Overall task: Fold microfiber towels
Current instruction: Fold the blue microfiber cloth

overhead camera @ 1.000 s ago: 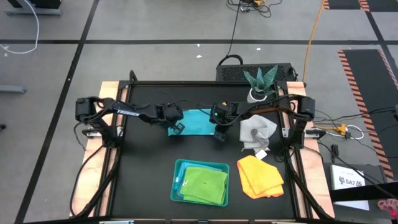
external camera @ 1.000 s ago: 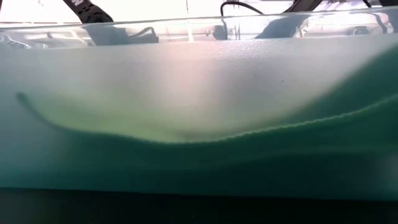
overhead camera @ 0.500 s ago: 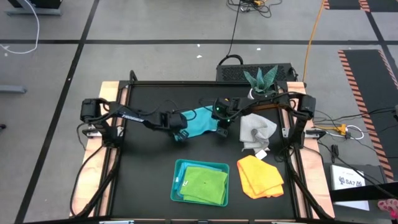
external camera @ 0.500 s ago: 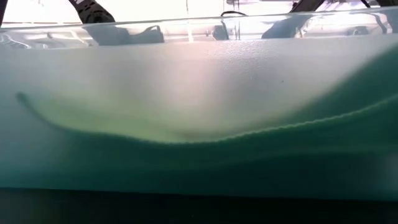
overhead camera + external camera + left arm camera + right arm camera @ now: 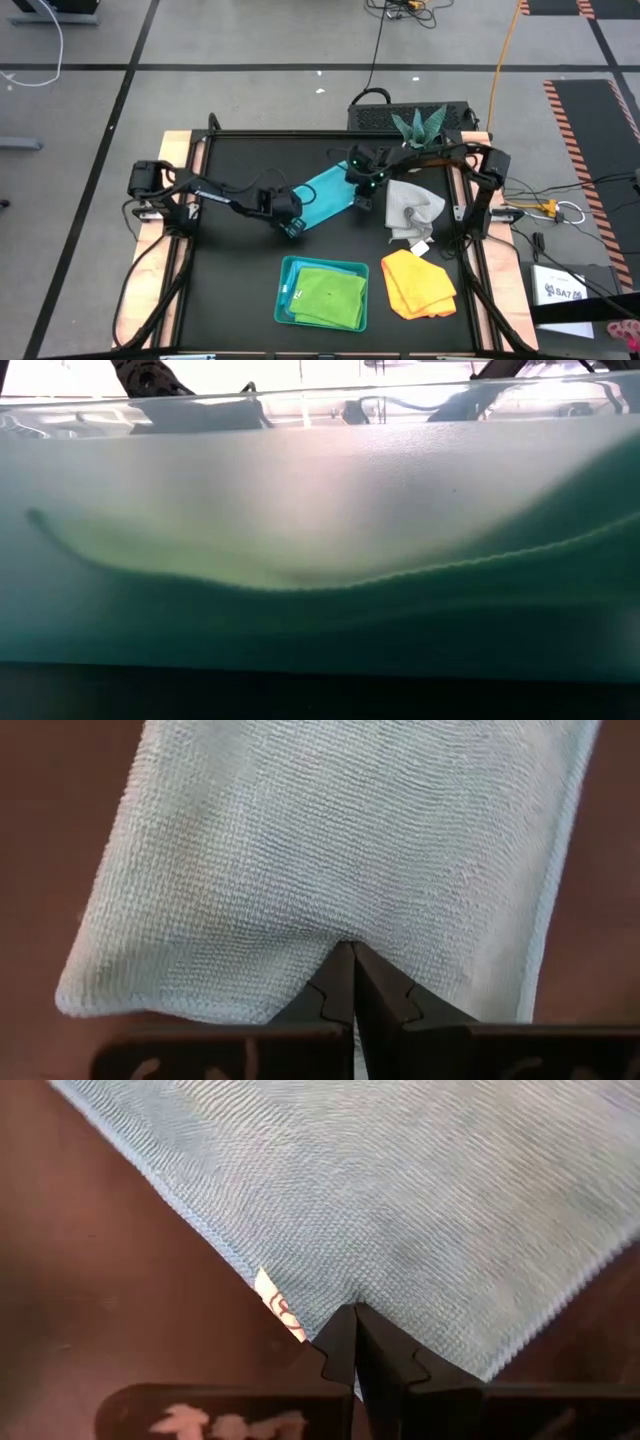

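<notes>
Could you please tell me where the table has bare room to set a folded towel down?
The black mat is bare left of the teal tray and along the far edge behind the turquoise towel. The right side is crowded: grey-white towel, yellow-orange towel, potted plant.

The turquoise towel [image 5: 322, 194] has been turned askew. The left gripper [image 5: 293, 227] was drawn nearer, the right gripper [image 5: 361, 198] carried farther back.

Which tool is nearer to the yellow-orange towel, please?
Right. The right tool holds the turquoise towel at its far end, just up-left of the yellow-orange towel; the left tool grips the near-left end, farther off.
</notes>
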### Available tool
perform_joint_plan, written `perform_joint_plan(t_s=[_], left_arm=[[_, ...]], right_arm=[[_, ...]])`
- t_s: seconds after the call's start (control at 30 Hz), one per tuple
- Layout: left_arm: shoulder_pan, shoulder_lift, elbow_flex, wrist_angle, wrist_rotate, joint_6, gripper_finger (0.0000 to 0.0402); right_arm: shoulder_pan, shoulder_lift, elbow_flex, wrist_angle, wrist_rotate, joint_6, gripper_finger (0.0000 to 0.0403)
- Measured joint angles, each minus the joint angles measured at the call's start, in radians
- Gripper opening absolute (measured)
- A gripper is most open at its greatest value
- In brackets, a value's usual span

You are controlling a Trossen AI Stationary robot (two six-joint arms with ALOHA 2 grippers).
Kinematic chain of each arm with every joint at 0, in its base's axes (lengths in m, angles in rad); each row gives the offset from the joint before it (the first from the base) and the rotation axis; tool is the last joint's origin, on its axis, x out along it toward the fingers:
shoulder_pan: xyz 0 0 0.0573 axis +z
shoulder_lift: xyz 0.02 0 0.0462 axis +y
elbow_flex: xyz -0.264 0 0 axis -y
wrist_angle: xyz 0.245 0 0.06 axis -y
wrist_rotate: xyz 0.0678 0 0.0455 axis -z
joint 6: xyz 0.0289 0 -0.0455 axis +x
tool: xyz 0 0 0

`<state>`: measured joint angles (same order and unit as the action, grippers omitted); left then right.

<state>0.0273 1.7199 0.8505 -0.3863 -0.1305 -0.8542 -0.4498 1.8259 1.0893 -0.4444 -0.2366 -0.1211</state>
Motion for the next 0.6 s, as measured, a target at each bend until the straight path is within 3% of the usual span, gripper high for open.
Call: perform_joint_plan(t_s=[0.27, 0.6], left_arm=[[-0.034, 0.0, -0.001, 0.057, 0.008, -0.069, 0.0004], [-0.033, 0.003, 0.022, 0.095, 0.034, -0.016, 0.0003]], right_arm=[[-0.041, -0.004, 0.0, 0.033, 0.004, -0.03, 0.0], [-0.048, -0.042, -0.002, 0.062, 0.002, 0.006, 0.0]])
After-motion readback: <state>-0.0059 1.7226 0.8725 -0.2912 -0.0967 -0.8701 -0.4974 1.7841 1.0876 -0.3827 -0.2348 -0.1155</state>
